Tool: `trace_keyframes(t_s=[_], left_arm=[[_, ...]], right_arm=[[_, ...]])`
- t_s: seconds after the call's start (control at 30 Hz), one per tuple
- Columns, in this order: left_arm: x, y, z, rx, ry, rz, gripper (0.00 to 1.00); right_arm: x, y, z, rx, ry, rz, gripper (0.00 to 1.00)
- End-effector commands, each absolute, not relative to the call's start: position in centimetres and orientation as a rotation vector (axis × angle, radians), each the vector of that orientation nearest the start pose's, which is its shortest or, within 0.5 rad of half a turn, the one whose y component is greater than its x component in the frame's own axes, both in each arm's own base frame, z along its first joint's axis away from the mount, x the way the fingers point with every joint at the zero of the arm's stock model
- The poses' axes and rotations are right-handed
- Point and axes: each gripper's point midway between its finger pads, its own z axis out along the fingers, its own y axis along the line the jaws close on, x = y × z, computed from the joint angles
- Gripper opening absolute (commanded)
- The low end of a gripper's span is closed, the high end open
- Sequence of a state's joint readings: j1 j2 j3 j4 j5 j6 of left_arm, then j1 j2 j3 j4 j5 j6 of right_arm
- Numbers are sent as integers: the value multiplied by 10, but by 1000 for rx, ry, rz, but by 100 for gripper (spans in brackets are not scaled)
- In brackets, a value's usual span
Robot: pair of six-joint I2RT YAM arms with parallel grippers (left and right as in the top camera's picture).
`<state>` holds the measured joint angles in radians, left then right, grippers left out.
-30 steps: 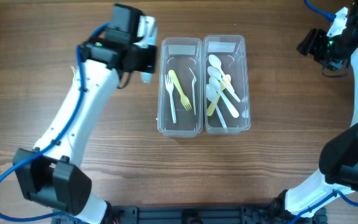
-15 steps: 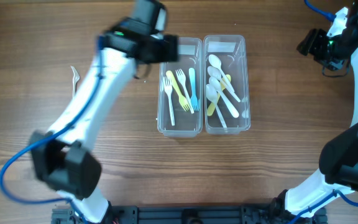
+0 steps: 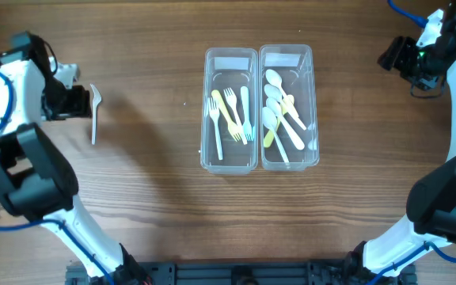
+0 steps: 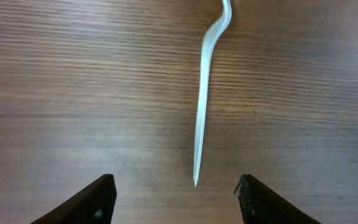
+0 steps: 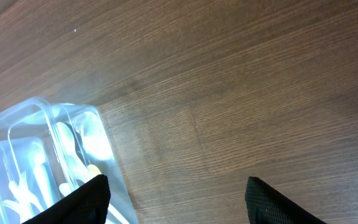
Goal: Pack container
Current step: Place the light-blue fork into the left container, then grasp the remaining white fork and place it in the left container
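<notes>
Two clear containers stand side by side mid-table. The left container (image 3: 230, 162) holds several forks (image 3: 232, 113), white, yellow and blue. The right container (image 3: 290, 162) (image 5: 17, 127) holds several white and yellow spoons (image 3: 279, 107). A loose white plastic utensil (image 3: 94, 115) (image 4: 205, 93) lies flat on the wood at the far left. My left gripper (image 3: 76, 101) (image 4: 176, 202) hovers open just beside it, the handle tip pointing between the fingers, nothing held. My right gripper (image 3: 398, 55) (image 5: 179, 202) is open and empty at the far right, above bare wood beside the right container's corner.
The wooden table (image 3: 149, 206) carries nothing else besides the containers and the loose utensil. Both arm bases stand at the near edge, left (image 3: 30, 166) and right (image 3: 442, 198).
My left arm swung from over the left container out to the far left by the loose utensil. Its jaws opened, and more forks now lie in the left container. The right arm stayed put.
</notes>
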<state>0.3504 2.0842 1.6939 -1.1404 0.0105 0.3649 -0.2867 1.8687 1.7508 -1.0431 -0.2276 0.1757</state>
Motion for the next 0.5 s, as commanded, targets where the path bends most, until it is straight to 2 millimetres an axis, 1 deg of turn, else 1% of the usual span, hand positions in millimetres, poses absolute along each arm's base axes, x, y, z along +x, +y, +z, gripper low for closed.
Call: trace_keyframes(t_s=[0.0, 0.03, 0.07, 0.13, 0.17, 0.23, 0.33, 0.4, 0.47], left_arm=[[385, 132, 33, 124, 3140, -58, 68], [386, 132, 28, 124, 3142, -60, 68], [386, 132, 23, 146, 3148, -71, 64], [387, 131, 12, 153, 3159, -85, 56], [388, 131, 10, 155, 3158, -87, 51], [391, 127, 6, 171, 3155, -94, 44], [395, 120, -2, 207, 3158, -81, 44], [394, 116, -11, 220, 3179, -91, 45], [390, 113, -21, 231, 3205, -109, 42]], right_arm=[[438, -86, 181, 555, 2639, 280, 70], [437, -86, 181, 555, 2641, 281, 70], [437, -86, 181, 556, 2642, 281, 70], [437, -86, 181, 556, 2642, 281, 70], [437, -86, 181, 556, 2642, 281, 70], [437, -86, 181, 556, 2641, 281, 70], [437, -86, 181, 556, 2641, 281, 70], [437, -86, 180, 556, 2642, 281, 69], [436, -85, 180, 558, 2646, 282, 69]])
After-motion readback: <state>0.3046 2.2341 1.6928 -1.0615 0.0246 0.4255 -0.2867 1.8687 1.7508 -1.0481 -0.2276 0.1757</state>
